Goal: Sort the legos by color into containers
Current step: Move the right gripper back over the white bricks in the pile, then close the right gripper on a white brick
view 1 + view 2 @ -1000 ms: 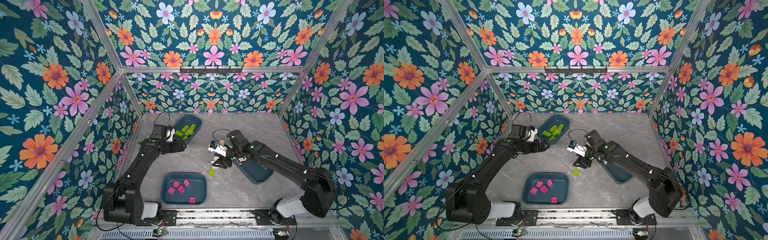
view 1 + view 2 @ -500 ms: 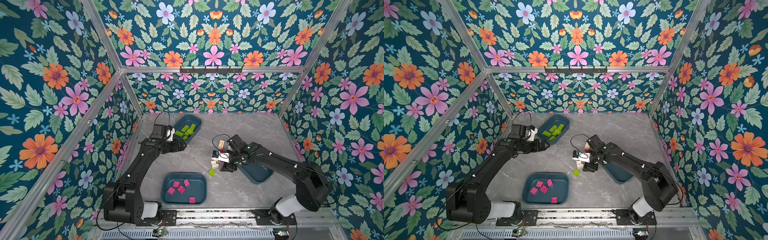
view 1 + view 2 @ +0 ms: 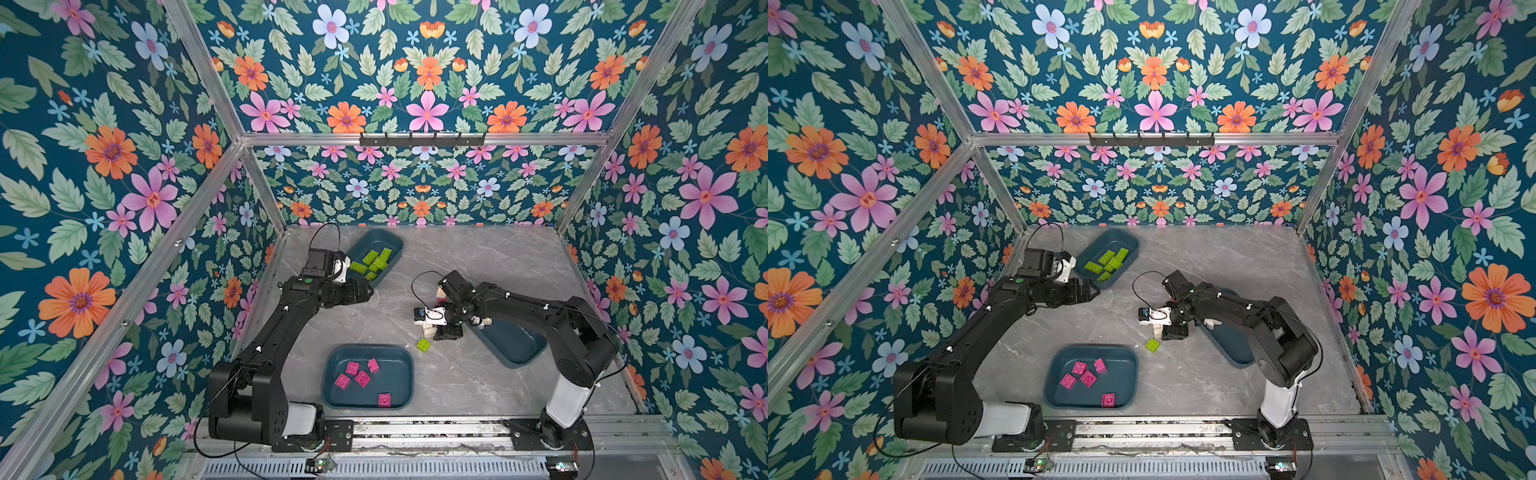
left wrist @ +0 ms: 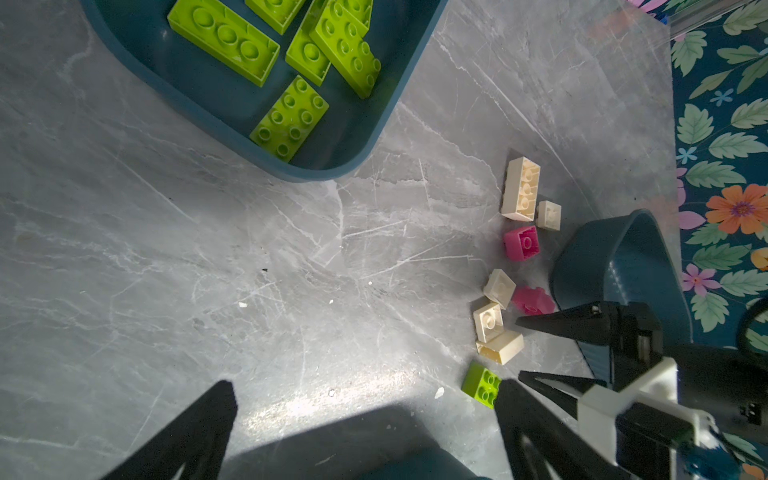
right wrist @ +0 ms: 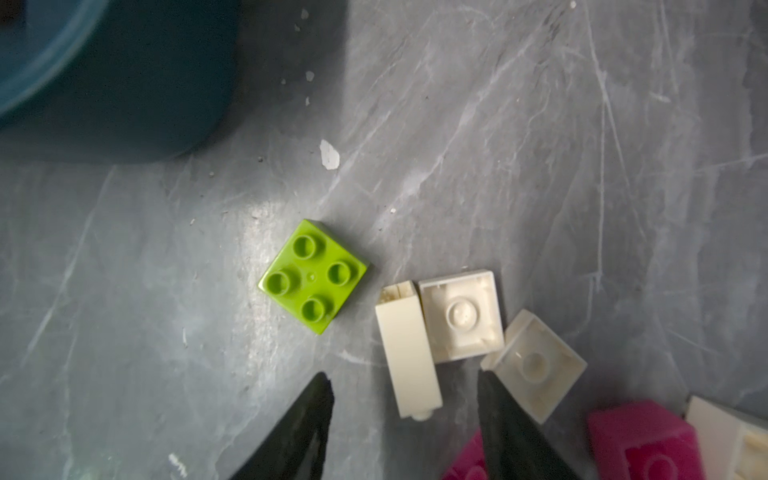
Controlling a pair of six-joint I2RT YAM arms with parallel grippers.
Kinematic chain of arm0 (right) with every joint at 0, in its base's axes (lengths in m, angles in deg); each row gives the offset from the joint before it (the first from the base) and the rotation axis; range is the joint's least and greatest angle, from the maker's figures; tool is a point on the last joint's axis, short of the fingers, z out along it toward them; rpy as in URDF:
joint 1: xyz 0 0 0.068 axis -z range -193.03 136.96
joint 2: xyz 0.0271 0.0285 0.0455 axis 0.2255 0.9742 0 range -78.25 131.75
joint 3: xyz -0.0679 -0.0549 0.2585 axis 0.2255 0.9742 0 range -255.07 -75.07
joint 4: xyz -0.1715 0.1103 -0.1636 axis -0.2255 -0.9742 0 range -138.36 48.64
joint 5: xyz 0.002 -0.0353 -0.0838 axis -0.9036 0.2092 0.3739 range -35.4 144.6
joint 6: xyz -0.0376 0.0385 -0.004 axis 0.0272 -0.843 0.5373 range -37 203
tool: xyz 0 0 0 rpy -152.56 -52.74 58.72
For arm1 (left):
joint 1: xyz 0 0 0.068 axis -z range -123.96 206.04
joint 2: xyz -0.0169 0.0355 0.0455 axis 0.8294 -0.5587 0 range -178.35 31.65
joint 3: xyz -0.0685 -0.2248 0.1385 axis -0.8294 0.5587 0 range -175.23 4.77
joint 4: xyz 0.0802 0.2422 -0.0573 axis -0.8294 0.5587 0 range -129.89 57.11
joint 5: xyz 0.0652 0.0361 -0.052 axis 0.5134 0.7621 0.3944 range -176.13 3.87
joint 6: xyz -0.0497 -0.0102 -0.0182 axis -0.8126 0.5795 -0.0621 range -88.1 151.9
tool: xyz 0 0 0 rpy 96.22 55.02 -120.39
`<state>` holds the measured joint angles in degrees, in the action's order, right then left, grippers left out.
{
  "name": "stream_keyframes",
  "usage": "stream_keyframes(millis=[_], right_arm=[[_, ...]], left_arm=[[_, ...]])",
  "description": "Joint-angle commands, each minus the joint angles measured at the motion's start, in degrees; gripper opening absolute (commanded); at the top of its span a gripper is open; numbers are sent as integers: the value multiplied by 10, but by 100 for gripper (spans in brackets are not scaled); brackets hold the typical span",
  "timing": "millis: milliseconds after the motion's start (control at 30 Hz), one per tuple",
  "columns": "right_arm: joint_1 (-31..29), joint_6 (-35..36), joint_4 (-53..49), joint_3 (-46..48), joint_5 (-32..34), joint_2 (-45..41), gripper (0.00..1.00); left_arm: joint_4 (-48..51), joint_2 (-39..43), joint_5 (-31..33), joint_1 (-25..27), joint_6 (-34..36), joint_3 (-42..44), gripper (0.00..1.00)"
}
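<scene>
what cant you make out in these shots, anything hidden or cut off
Right bin: in both top views the right arm covers its far end, so its contents are unclear.
Loose white bricks: same arm hides most in top views.
Pink brick: cut off by the right wrist picture's edge.
Long white brick: whether the right fingers touch it is unclear.

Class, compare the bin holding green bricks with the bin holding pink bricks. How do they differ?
The green-brick bin sits at the back, turned diagonally; the pink-brick bin sits at the front, set squarely. The green bricks are mostly long and crowded; the pink bricks are square and spread out. Both bins are dark teal with rounded corners.
</scene>
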<state>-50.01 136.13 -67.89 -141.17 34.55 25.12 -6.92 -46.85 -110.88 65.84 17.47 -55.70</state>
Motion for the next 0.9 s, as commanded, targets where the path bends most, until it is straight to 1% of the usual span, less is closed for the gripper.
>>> stream_keyframes(millis=[0,200,467,600,867], right_arm=[[-3,15,3,-12,-22,10,53],[-14,29,-15,-16,-28,33,46],[-26,22,-21,-21,-12,49,29],[-27,4,-27,-25,-9,40,22],[-26,-18,-36,-13,-4,-16,20]], left_arm=[[-4,-2,-3,0,12,2,100],[-6,-2,-4,0,12,7,100],[-8,0,-6,0,12,10,100],[-9,-1,-9,0,10,11,100],[-16,-4,-15,0,5,8,100]])
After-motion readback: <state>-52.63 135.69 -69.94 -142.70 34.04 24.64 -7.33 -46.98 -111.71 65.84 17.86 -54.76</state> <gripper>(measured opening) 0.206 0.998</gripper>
